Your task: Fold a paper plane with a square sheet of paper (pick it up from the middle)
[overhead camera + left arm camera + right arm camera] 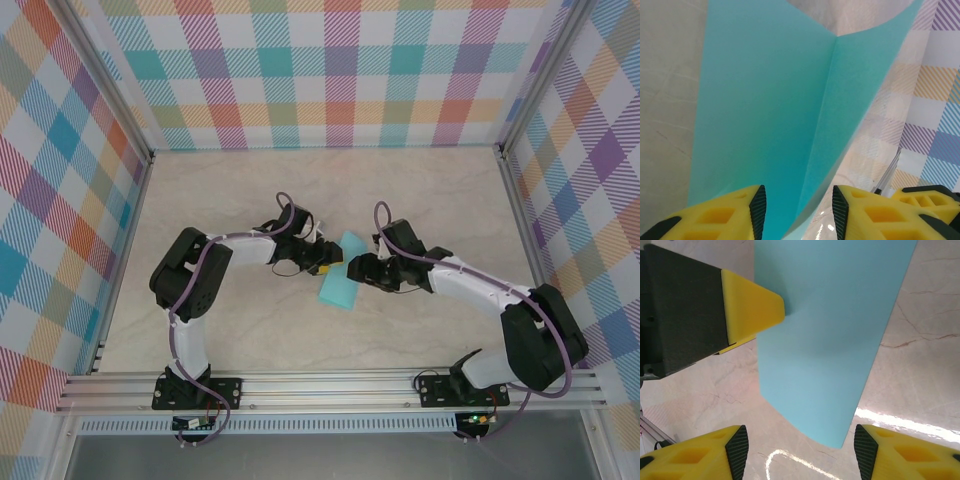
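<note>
Sheet (338,282) lies ungripped between left pincer (799,202) and right pincer (801,442), both parted.

Square sheet of paper (338,276): thin paper, matt, smooth, one sharp crease. Worktop (420,190): marble-look, polished, glossy w/ light glare in right wrist view. Left tool (799,210) fingers (715,217): yellow plastic, matt, moulded recesses; pads (759,205) black, ribbed, rubber-like. Right tool (797,450): same finish. Frame rail (330,385): bare metal, satin. Walls (340,70): checked print, matt; material n/k. Arm housings (190,275): black plastic, semi-matt.
</note>
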Robot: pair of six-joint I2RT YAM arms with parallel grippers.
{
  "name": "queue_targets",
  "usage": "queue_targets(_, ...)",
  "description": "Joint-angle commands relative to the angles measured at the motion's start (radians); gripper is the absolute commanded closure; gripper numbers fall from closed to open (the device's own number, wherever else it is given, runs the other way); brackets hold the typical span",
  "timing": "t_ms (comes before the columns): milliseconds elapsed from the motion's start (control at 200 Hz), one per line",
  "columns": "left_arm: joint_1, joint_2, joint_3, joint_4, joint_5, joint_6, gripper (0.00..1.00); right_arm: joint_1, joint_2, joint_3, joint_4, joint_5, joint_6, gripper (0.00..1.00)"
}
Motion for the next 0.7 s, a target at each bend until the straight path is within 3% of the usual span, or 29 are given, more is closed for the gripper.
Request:
queue_targets(0,0.027,-0.036,0.014,-0.019,0.046,0.041,0.56,0.016,-0.019,-0.018,0.008,0.016,-0.012,0.38)
queue_targets(220,0.034,-0.024,0.052,-0.044,0.075,0.062,0.58,0.049,-0.043,-0.034,0.025,0.041,-0.014,0.36)
queue_targets(335,0.034,-0.01,0.078,-0.116,0.044,0.082,0.65,0.095,-0.052,-0.026,0.043,0.059,-0.047,0.35)
queue_targets(420,0.034,-0.003,0.083,-0.143,0.024,0.087,0.72,0.165,-0.047,0.002,0.016,0.189,-0.075,0.36)
queue_targets(695,0.034,-0.001,0.086,-0.149,0.021,0.076,0.79,0.376,0.068,0.133,-0.118,0.506,-0.128,0.35)
